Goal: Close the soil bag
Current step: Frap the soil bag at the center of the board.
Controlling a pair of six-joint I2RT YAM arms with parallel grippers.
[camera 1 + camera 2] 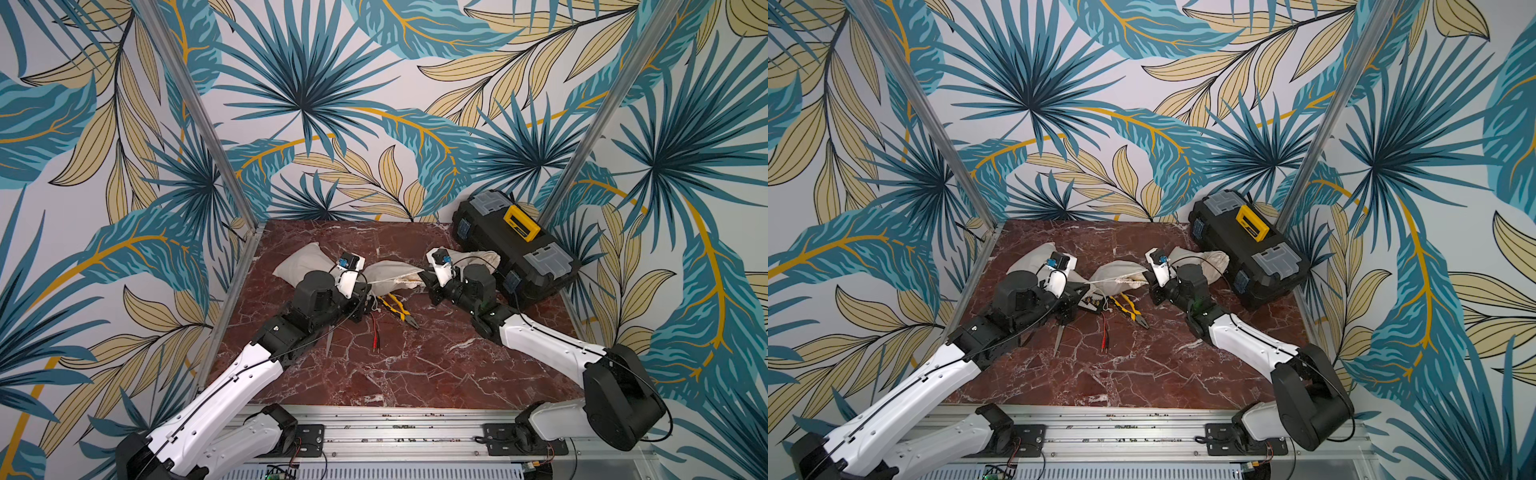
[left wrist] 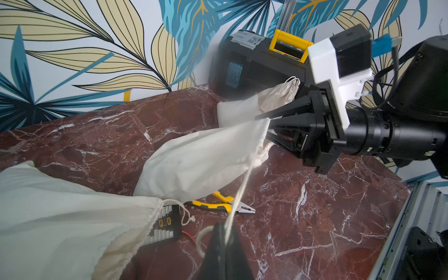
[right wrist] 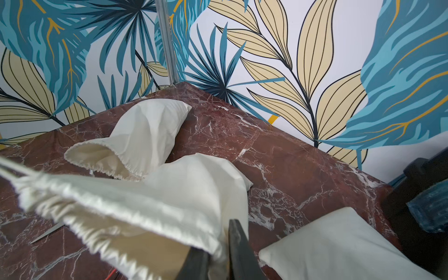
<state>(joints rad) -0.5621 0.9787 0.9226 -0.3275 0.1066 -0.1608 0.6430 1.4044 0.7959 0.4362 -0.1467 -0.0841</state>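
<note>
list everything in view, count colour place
middle bag: one, cream, centre
left bag: one, cream, back left
right bag: one, cream, back right
drawstring: one, white, off middle bag
toolbox: one, black, behind right bag
pliers: one, yellow-black, centre
probe leads: two, red and black, front
connector board: one, black, by left bag
metal blade: one, grey, left of probe leads
table: one, red marble
left gripper: shut on drawstring
right gripper: slightly open at middle bag

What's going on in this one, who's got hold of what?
Both arms are working the middle cloth bag. The left gripper is shut on its drawstring, which runs taut to the bag's mouth. The right gripper is slightly open at the gathered hem at that mouth. The mouth looks partly bunched, not yet fully closed.
</note>
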